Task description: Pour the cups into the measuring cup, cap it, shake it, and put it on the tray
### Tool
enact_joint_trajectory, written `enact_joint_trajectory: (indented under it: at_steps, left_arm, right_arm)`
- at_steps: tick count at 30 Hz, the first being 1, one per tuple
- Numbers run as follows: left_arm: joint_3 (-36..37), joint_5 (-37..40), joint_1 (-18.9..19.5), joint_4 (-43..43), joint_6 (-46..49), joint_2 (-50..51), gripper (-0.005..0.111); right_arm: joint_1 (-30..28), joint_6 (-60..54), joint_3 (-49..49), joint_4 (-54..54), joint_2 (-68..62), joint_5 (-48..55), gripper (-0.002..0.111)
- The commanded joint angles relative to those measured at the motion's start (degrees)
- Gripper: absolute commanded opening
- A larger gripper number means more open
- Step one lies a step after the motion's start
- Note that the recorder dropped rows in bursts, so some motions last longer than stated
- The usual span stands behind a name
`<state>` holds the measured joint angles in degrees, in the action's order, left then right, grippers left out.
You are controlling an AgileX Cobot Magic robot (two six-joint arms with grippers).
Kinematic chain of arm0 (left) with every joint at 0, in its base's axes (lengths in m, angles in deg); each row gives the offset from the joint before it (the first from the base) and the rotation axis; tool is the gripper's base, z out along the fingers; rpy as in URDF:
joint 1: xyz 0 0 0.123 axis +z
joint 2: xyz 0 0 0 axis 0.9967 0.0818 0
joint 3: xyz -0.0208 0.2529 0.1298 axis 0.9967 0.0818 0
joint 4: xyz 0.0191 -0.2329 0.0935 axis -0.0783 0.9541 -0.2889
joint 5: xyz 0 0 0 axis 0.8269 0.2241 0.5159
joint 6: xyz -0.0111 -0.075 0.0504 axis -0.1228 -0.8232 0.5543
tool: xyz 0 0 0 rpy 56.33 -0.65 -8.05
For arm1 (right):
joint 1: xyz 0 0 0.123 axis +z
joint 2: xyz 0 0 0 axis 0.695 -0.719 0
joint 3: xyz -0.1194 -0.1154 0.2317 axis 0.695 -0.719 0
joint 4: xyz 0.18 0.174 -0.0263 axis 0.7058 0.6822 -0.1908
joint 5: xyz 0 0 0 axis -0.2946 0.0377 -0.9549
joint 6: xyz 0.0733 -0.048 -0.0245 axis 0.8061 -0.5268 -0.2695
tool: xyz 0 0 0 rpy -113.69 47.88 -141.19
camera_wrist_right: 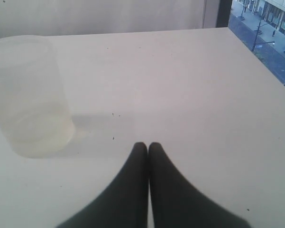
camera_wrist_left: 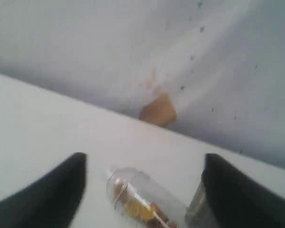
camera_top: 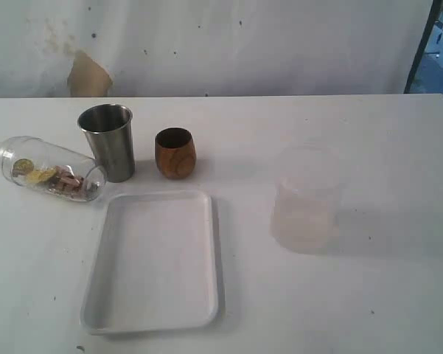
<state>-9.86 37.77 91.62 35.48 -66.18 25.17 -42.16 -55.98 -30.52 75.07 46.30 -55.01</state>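
Left pincer (camera_wrist_left: pixel 144 164) first: on its wrist camera I see both dark fingers (camera_wrist_left: pixel 61 190) spread wide apart, gripping nothing and hanging short of the measuring cup (camera_wrist_left: pixel 142 202), which lies on the white table ahead of them.

On the exterior camera I take the tray (camera_top: pixel 155 258) as my landmark. It lies flat on the table (camera_top: pixel 368 295). The measuring cup (camera_top: pixel 51 175) is not on it. The cup lies on its side on the table just past the tray's far-left corner. Its rounded, knobbed end points away from the tray and its other end faces the steel tumbler. Yellow and brown bits rest along the lower wall inside it.

The steel tumbler (camera_top: pixel 108 140) stands upright just behind that same far-left corner, right beside the lying cup. I cannot tell whether the two touch. Next along, the wooden cup (camera_top: pixel 175 153) stands upright behind the tray's far edge, near the tumbler but apart from it. Its inside looks dark and I cannot make out any contents.

Well to the right of the tray, the frosted container (camera_top: pixel 306 199) stands upright on the table.

Right pincer (camera_wrist_right: pixel 148 145): on its wrist camera I see the two dark fingers pressed together at the tips, clamped on nothing, over the table. The frosted container (camera_wrist_right: pixel 28 95) stands apart from them.
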Motion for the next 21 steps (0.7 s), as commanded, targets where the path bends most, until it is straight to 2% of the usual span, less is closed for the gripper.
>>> enact_joint_trajectory:
  at_steps: [1, 5, 8, 11, 15, 21]
  left_arm:
    - [-4.02, 8.61, -0.12, 1.88, 0.51, 10.49, 0.105]
    - [-7.51, 14.46, -0.12, 9.30, -0.07, 20.31, 0.105]
    - [-9.29, 15.27, -0.29, 19.43, 0.17, 27.11, 0.105]
    - [-9.79, 13.27, -2.26, 29.31, 3.48, 33.59, 0.105]
    - [-9.79, 8.42, -5.75, 31.87, 3.10, 41.64, 0.105]
    - [-9.79, 1.62, -6.79, 37.30, 3.00, 48.87, 0.105]
  right_arm:
    - [-0.24, 0.54, -0.07, -0.39, 0.29, -0.21, 0.000]
    - [-0.24, 0.54, -0.07, -0.39, 0.29, -0.21, 0.000]
    - [-0.24, 0.54, -0.07, -0.39, 0.29, -0.21, 0.000]
    - [-0.24, 0.54, -0.07, -0.39, 0.29, -0.21, 0.000]
    - [-0.24, 0.56, -0.07, -0.28, 0.29, -0.21, 0.000]
    - [-0.24, 0.56, -0.07, -0.17, 0.29, -0.21, 0.000]
